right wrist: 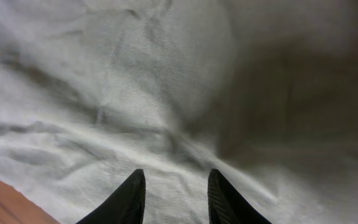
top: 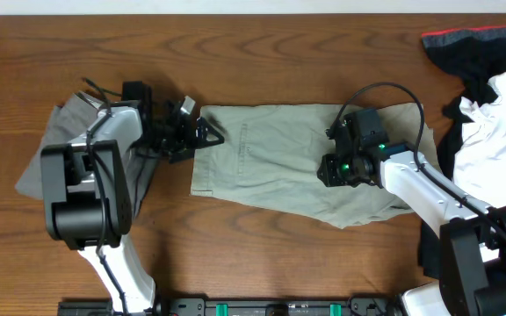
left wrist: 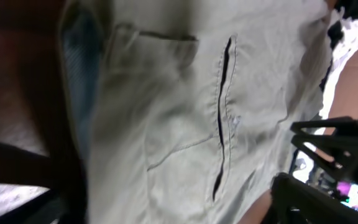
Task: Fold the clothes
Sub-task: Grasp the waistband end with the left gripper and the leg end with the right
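Our right fingers [right wrist: 138,186] stand parted above the khaki shorts [top: 271,158], gripping nothing (probably set to smooth them). The shorts lie spread mid-bench [top: 279,53]. Our left fingers [top: 202,133] meet the waistband edge, seemingly to anchor it; they do not pinch it yet. Beyond lies the white T-shirt [top: 499,123].

open table [top: 271,61] beyond the shorts [top: 271,158]; a clothes pile [top: 499,123] crowds the right.

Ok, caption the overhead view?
Khaki shorts spread on the table, left gripper at one end, right gripper over the other.
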Action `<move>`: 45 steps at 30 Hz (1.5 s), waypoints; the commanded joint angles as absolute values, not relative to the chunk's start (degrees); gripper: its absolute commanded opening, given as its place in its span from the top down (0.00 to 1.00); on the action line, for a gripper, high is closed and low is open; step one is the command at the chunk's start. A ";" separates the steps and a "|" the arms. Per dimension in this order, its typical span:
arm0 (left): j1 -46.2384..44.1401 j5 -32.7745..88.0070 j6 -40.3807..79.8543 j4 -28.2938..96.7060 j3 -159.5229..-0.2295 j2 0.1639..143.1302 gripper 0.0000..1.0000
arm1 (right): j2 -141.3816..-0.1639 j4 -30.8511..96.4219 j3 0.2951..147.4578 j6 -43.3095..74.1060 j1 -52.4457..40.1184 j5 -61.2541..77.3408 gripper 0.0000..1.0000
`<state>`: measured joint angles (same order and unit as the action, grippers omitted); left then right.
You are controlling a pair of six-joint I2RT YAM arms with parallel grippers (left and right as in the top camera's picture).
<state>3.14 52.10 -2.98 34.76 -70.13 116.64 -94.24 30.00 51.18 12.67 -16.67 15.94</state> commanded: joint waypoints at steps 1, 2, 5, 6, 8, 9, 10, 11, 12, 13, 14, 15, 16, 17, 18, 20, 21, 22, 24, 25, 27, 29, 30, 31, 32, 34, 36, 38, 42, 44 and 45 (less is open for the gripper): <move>1.43 43.94 -1.17 33.80 -68.25 121.03 0.12 | -93.78 29.69 50.89 13.74 -17.65 15.14 0.68; 1.08 43.92 -1.15 33.67 -68.25 121.03 0.16 | -93.78 29.61 50.89 13.74 -17.65 15.14 0.68; -0.08 43.92 -1.15 33.69 -68.25 121.03 0.26 | -93.78 29.47 50.89 13.74 -17.65 15.14 0.68; -0.49 43.94 -1.17 33.63 -68.25 121.03 0.30 | -93.78 29.34 50.89 13.76 -17.65 15.14 0.68; -1.13 43.94 -1.17 33.28 -68.25 121.03 0.38 | -93.78 29.19 50.89 13.76 -17.65 14.96 0.68; -1.39 43.97 -1.17 33.10 -68.25 121.03 0.42 | -93.78 29.15 50.89 13.74 -17.65 14.94 0.68; -1.50 43.97 -1.17 33.10 -68.25 121.03 0.46 | -93.78 29.17 50.89 13.74 -17.65 14.94 0.68; -1.61 43.99 -1.17 33.10 -68.25 121.03 0.49 | -93.78 29.19 50.89 13.76 -17.65 14.94 0.68; -1.61 44.10 -1.17 33.12 -68.25 121.03 0.52 | -93.78 29.26 50.89 13.76 -17.65 14.94 0.68; -1.58 44.62 -1.17 33.10 -68.25 121.03 0.57 | -93.78 29.28 50.89 13.74 -17.65 14.94 0.68; -1.58 45.17 -1.17 33.10 -68.25 121.03 0.61 | -93.78 29.30 50.89 13.76 -17.65 14.94 0.68; -1.58 46.00 -1.19 33.10 -68.25 121.03 0.64 | -93.78 29.30 50.89 13.76 -17.65 14.94 0.68; -1.58 46.68 -1.19 33.10 -68.25 121.03 0.69 | -93.78 29.30 50.89 13.74 -17.65 14.94 0.68; -1.58 47.42 -1.17 33.21 -68.25 121.03 0.74 | -93.78 29.28 50.89 13.74 -17.65 14.94 0.68; -1.58 47.57 -1.17 33.34 -68.25 121.03 0.81 | -93.78 29.28 50.89 13.74 -17.65 14.94 0.69; -1.45 47.31 -1.17 34.59 -68.60 120.86 0.94 | -93.78 29.41 50.89 13.74 -17.65 14.94 0.69; -1.37 47.11 -1.17 35.27 -68.90 120.84 0.94 | -93.78 29.52 50.89 13.72 -17.65 14.94 0.69; -1.30 46.68 -1.19 36.23 -69.41 120.75 0.94 | -93.78 29.56 50.89 13.69 -17.65 14.94 0.70; -1.26 43.59 -1.19 38.96 -70.83 120.29 0.94 | -93.76 29.56 50.89 13.67 -17.63 14.76 0.70; -1.28 41.19 -1.17 40.45 -71.50 119.72 0.94 | -93.76 29.56 50.92 13.67 -17.52 14.81 0.69; -1.32 36.93 -1.17 43.11 -72.58 118.08 0.94 | -93.30 29.78 51.00 13.02 -17.08 14.81 0.69; -1.32 33.01 -1.17 46.09 -73.71 116.07 0.94 | -92.20 30.00 51.00 13.04 -16.21 14.83 0.71; -1.32 29.67 -1.17 48.18 -74.63 114.54 0.94 | -91.26 30.13 51.00 13.04 -15.57 14.83 0.71; -1.32 27.35 -1.17 49.54 -75.20 113.56 0.94 | -90.50 30.22 51.00 13.04 -15.14 14.83 0.71; -1.32 24.08 -1.17 51.55 -76.12 112.03 0.94 | -89.36 30.24 51.00 13.04 -14.52 14.81 0.71; -1.32 17.43 -1.17 55.61 -78.50 109.12 0.94 | -86.61 30.20 51.00 13.06 -13.28 14.81 0.70; -1.32 12.47 -1.19 59.53 -81.45 106.94 0.94 | -83.83 29.93 51.00 13.06 -12.19 14.81 0.69; -1.32 9.08 -1.26 63.26 -85.03 105.45 0.94 | -81.41 29.50 51.00 13.06 -11.35 14.79 0.68; -1.96 5.26 -1.45 70.00 -92.44 104.68 0.94 | -77.28 28.86 51.00 13.28 -10.11 14.79 0.67; -3.09 2.83 -1.45 72.88 -96.18 104.68 0.94 | -75.79 28.88 51.00 13.30 -9.67 14.79 0.67; -3.62 2.00 -1.43 73.82 -97.47 104.68 0.94 | -75.42 28.91 51.00 13.28 -9.61 14.79 0.67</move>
